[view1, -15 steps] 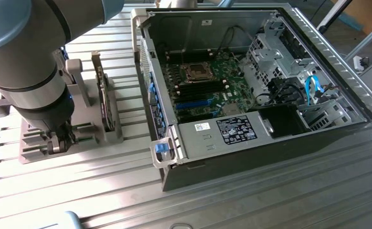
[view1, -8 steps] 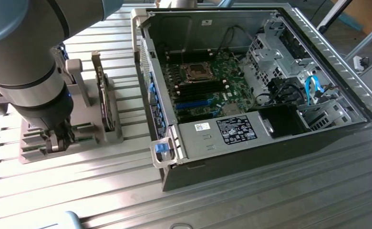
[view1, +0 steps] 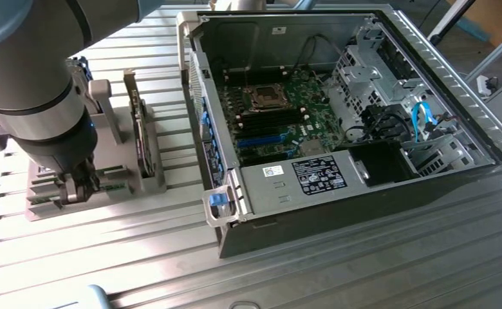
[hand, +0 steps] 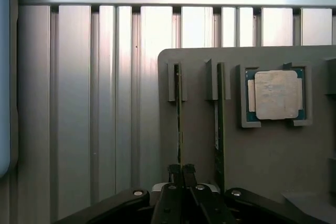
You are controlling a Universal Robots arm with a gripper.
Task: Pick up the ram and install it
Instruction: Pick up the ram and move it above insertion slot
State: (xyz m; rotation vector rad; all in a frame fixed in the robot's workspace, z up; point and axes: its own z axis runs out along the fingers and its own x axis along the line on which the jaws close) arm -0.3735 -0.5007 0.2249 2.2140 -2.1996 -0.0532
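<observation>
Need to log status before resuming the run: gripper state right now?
Gripper: closed, fingertips pinching the ram, which stands on edge in its slot in the grey holder.

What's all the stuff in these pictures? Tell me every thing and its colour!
table: one, silver, slatted.
holder: one, grey, on the table.
computer case: one, grey, open, on the table.
motherboard: one, green, inside the case.
blue cable: one, light blue, inside the case.
gripped ram stick: one, green, edge-on in a holder slot.
other ram stick: one, green, in the neighbouring slot.
processor chip: one, silver on blue-green, in a holder pocket.
expansion card: one, dark, upright on the holder.
robot arm: one, grey, above the holder.
gripper: one, black, shut on the gripped ram stick.
</observation>
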